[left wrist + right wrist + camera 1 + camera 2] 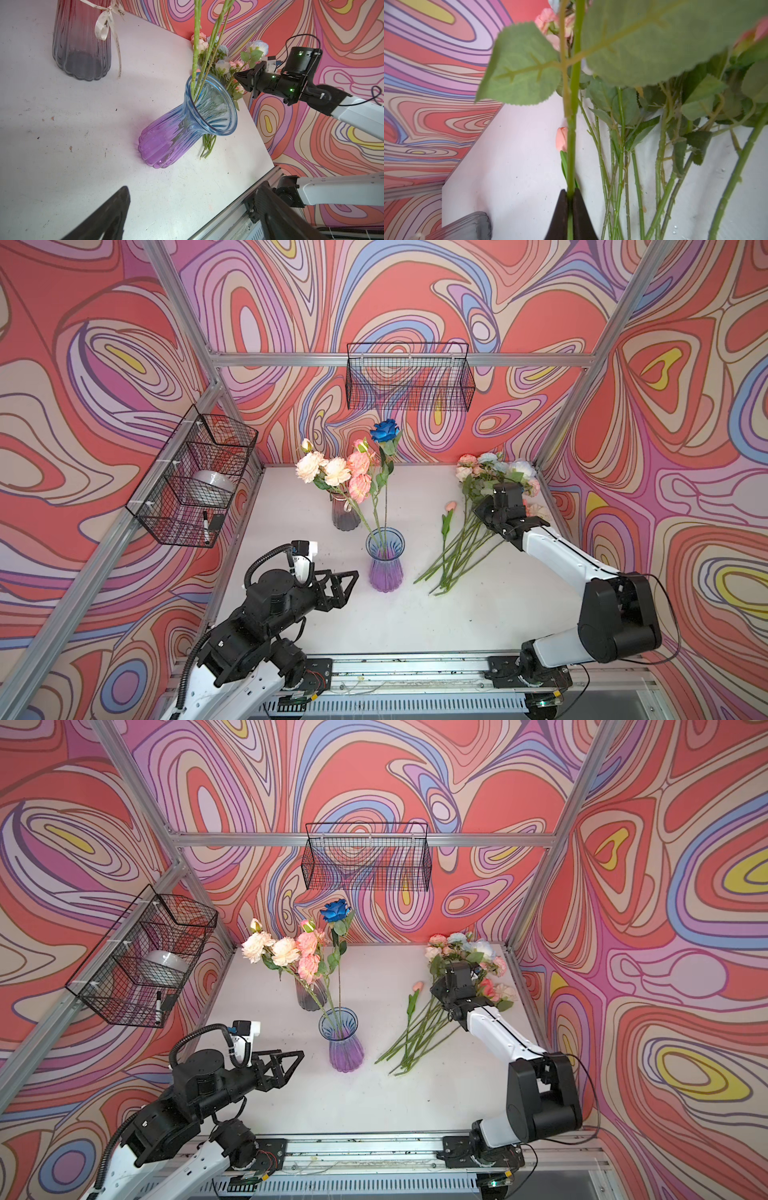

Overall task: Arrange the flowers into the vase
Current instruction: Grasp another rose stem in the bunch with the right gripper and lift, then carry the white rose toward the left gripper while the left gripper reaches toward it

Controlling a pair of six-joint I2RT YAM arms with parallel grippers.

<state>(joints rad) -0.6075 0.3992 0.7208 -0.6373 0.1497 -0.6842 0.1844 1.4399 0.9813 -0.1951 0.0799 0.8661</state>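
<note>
Scuffed white tabletop (517, 166); right claw (570, 192) pinches a slender green flower stem (574, 104).

Both top views look down from high in front toward the swirl-patterned back wall (291, 302), over the white tabletop (415, 614). The left wrist camera looks across it at the blue-to-purple ribbed glass vase (182, 128), also in both top views. The right wrist camera sits close against a green stem (573, 124).

Around me, wavy-striped printed walls (415, 290): coral, lilac, blue, yellow. Under me, white matte tabletop (457, 622) with few dark specks. Silver aluminium frame bars (291, 359) at edges. I see long black wire-mesh basket (409, 381) on back bar, second black wire basket (174, 526) on left bar. Light soft, even.
</note>
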